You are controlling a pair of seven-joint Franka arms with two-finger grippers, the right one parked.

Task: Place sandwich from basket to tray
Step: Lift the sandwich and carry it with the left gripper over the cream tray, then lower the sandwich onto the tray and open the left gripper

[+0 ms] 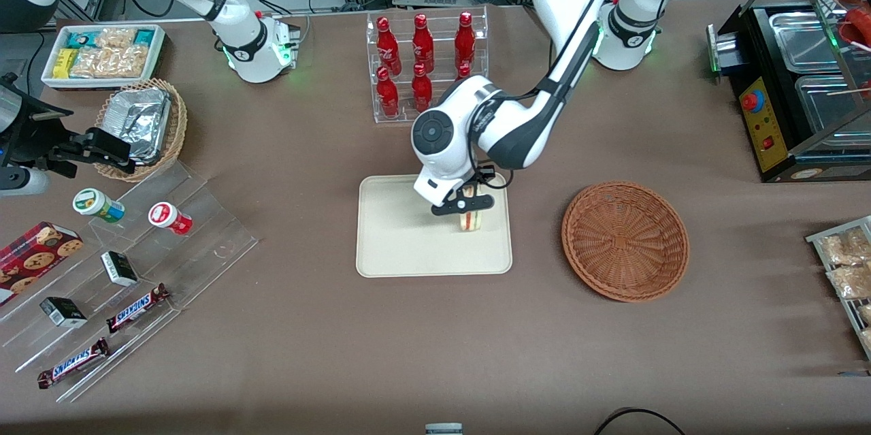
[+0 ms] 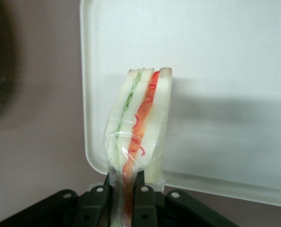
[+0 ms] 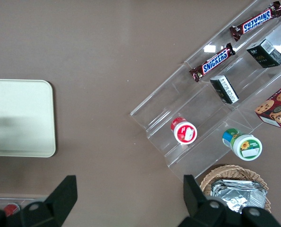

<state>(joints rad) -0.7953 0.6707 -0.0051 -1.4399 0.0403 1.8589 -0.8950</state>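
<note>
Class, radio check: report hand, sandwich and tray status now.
Hand shut on sandwich, over tray. Basket empty. Nothing under the sandwich on the tray.

Left arm reached from its base down and toward the front camera, elbow raised, forearm sloping to a bent wrist. Wrist housing faced the front camera. Hand (image 1: pixel 469 207) pointed down, low over the tray (image 1: pixel 395 244), near the tray edge closest to the basket (image 1: pixel 625 239). Fingers (image 2: pixel 142 198) were closed tight on the sandwich (image 2: pixel 140 127), pinching its narrow end through the clear wrap. Sandwich stood upright in the grip, cut edge facing the front camera. Black finger mounts sat level on both sides of the grip.
</note>
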